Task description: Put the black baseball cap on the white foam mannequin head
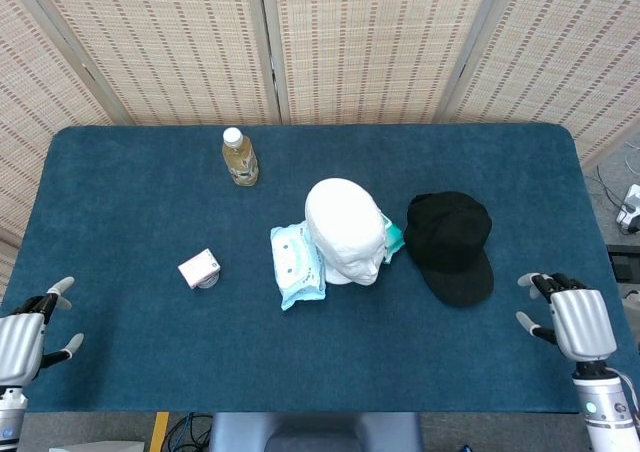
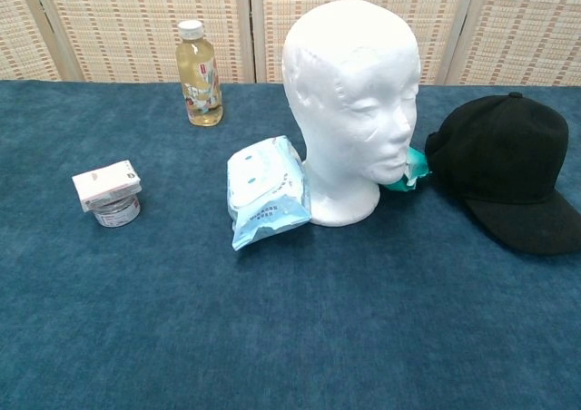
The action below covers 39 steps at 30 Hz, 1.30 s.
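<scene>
the black baseball cap [image 1: 449, 245] lay untouched just right of the white foam mannequin head [image 1: 345, 231], both hands at the near table corners with fingers apart and empty, so the right hand [image 1: 574, 321] would best reach forward and grip the crown, brim kept level.

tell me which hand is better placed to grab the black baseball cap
Probably the right hand: the black fabric baseball cap lies on its side of the white foam mannequin head, while the left hand sits at the left table edge.
</scene>
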Each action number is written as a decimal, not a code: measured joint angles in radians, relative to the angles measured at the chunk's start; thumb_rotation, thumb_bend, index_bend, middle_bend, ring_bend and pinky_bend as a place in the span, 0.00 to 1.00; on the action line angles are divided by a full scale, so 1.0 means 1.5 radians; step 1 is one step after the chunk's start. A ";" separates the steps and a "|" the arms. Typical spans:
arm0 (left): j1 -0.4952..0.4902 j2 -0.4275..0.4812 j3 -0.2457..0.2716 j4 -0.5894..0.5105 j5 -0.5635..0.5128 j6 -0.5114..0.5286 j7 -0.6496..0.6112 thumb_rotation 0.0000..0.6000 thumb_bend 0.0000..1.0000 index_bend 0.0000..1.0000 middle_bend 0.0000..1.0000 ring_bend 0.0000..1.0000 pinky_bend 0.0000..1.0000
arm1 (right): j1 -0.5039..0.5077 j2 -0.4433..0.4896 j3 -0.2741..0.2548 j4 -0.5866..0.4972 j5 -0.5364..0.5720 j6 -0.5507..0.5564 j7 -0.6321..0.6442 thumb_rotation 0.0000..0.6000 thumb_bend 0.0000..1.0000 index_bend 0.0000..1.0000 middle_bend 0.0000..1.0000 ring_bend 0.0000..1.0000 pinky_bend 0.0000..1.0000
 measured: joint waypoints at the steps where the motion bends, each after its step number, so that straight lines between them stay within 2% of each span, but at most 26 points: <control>1: 0.000 0.000 0.000 0.001 -0.001 -0.001 0.000 1.00 0.19 0.17 0.41 0.32 0.47 | 0.002 -0.002 0.000 0.009 0.001 -0.006 -0.006 1.00 0.04 0.51 0.64 0.51 0.63; 4: -0.002 -0.001 -0.001 0.002 -0.008 -0.007 -0.001 1.00 0.19 0.17 0.41 0.32 0.47 | 0.011 -0.008 -0.001 0.037 0.000 -0.021 -0.016 1.00 0.00 0.55 0.70 0.55 0.67; 11: -0.002 0.000 -0.002 0.000 -0.011 -0.010 0.001 1.00 0.19 0.17 0.42 0.32 0.47 | 0.034 -0.032 -0.005 0.120 -0.022 -0.037 -0.013 1.00 0.00 0.63 0.82 0.61 0.71; 25: -0.002 0.002 -0.002 -0.001 -0.025 -0.020 0.004 1.00 0.19 0.17 0.42 0.32 0.48 | 0.072 -0.106 -0.034 0.262 -0.050 -0.089 0.016 1.00 0.00 0.66 0.84 0.63 0.72; 39: -0.001 0.005 -0.003 -0.004 -0.029 -0.021 0.001 1.00 0.19 0.17 0.42 0.32 0.48 | 0.089 -0.191 -0.048 0.387 -0.053 -0.103 0.075 1.00 0.00 0.66 0.85 0.63 0.73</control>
